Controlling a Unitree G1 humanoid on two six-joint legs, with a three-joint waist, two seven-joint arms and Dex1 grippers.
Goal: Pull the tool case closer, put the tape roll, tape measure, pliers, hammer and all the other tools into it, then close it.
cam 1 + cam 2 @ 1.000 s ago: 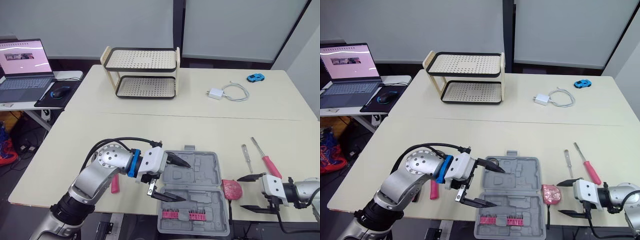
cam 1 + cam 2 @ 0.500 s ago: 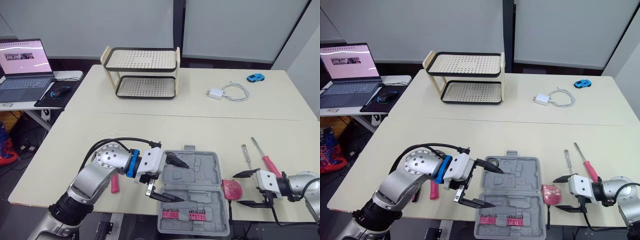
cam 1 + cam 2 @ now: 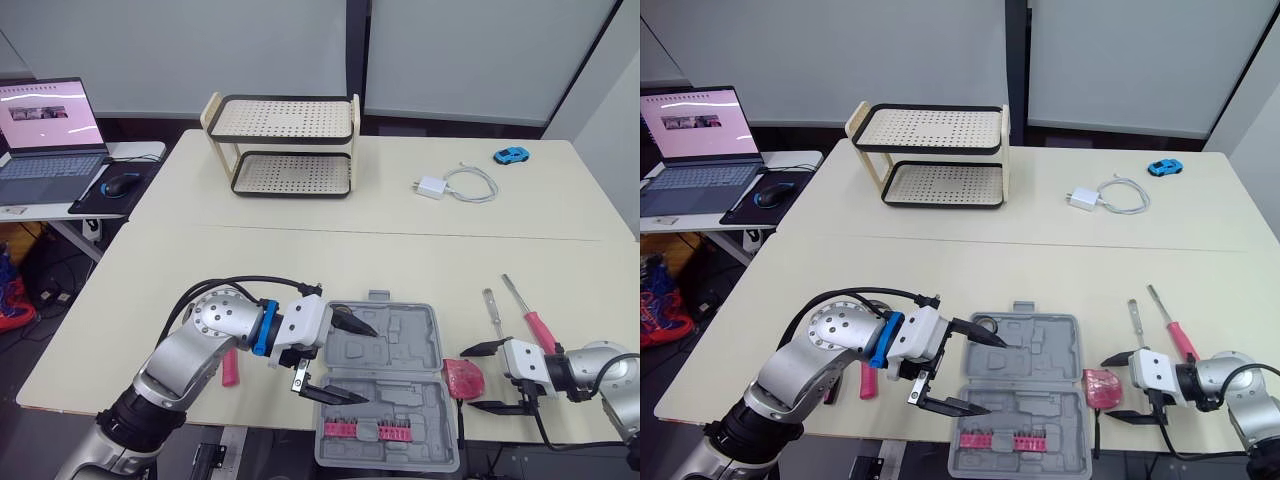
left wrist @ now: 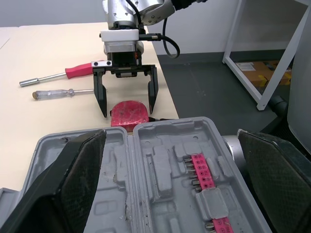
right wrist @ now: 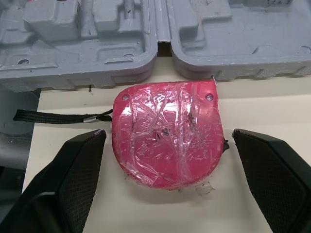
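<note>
Cream tabletop holds an open grey tool case point(image 3: 402, 346). Right gripper point(image 3: 466, 379) reaches slanting down toward it, fingers spread wide, with the pink tape measure point(image 5: 167, 131) lying between their tips. Left gripper point(image 3: 374, 365), fingers apart, hovers over the case.

The right hand point(image 3: 466, 380) has advanced, its spread fingers now flanking the tape measure point(image 5: 167, 131).
</note>
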